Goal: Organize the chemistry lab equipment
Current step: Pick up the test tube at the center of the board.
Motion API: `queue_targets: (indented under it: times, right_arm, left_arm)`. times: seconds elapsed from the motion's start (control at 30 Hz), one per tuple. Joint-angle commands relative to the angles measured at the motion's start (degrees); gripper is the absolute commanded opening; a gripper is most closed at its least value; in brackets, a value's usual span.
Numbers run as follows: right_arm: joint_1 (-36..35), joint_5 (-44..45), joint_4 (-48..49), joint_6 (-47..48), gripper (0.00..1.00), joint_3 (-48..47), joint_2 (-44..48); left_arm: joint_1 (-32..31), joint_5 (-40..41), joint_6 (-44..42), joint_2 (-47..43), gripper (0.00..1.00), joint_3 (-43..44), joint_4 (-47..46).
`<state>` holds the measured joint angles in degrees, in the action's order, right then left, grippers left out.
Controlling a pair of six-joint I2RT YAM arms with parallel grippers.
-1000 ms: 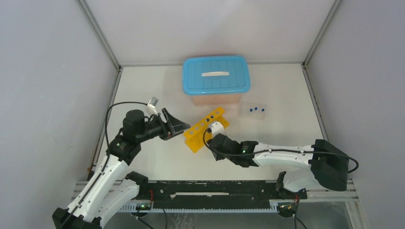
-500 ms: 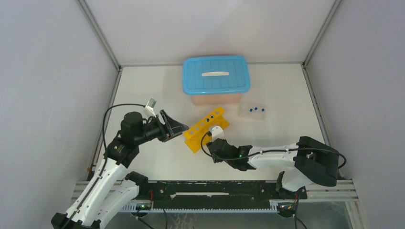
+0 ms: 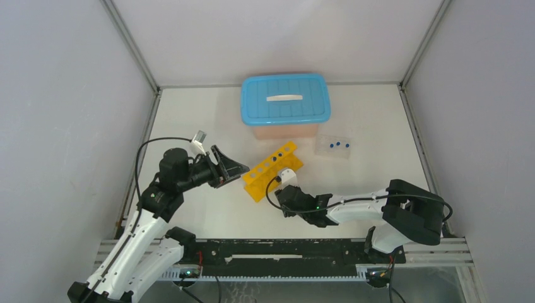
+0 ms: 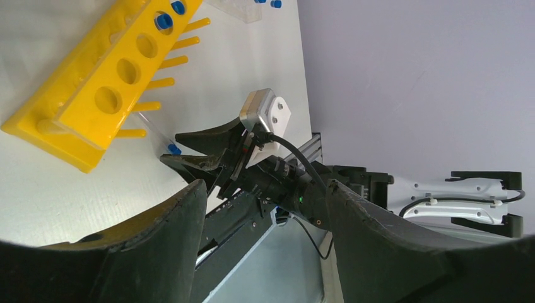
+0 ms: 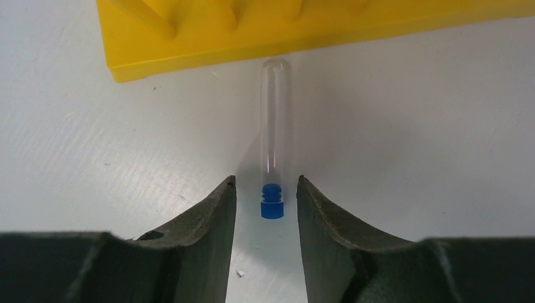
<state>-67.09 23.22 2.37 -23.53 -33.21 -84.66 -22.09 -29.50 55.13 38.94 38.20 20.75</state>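
Observation:
A yellow rack (image 3: 272,170) with round holes lies slantwise mid-table; two neighbouring holes each hold a blue-capped tube (image 4: 163,20). Just in front of the rack's near side a clear tube (image 5: 276,120) lies flat, its blue cap (image 5: 272,202) toward me. My right gripper (image 5: 265,183) is low over the table and open. Its fingertips flank the cap with a gap on each side. My left gripper (image 3: 240,168) hovers open and empty just left of the rack, pointing at it. A small clear tray (image 3: 334,146) holding three blue-capped tubes sits right of the rack.
A box with a blue lid (image 3: 285,101) stands behind the rack at the back of the table. Grey walls enclose the left, right and back sides. The black rail (image 3: 277,249) with the arm bases runs along the near edge.
My right gripper has come down a little toward the table top, its elbow folding left and its jaws narrowing slightly. My left arm held almost still.

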Motion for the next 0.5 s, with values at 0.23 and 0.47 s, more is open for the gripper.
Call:
queue_targets:
  times: [0.23, 0.47]
  right_arm:
    - [0.6, -1.9, 4.1, -2.0, 0.39, 1.6, -1.7]
    - [0.6, -1.9, 3.2, -3.8, 0.24, 3.0, -1.5]
  left_arm:
    - [0.2, 0.6, 0.6, -0.3, 0.73, -0.4, -2.2]
    - [0.2, 0.7, 0.8, 0.0, 0.73, -0.7, -2.5]
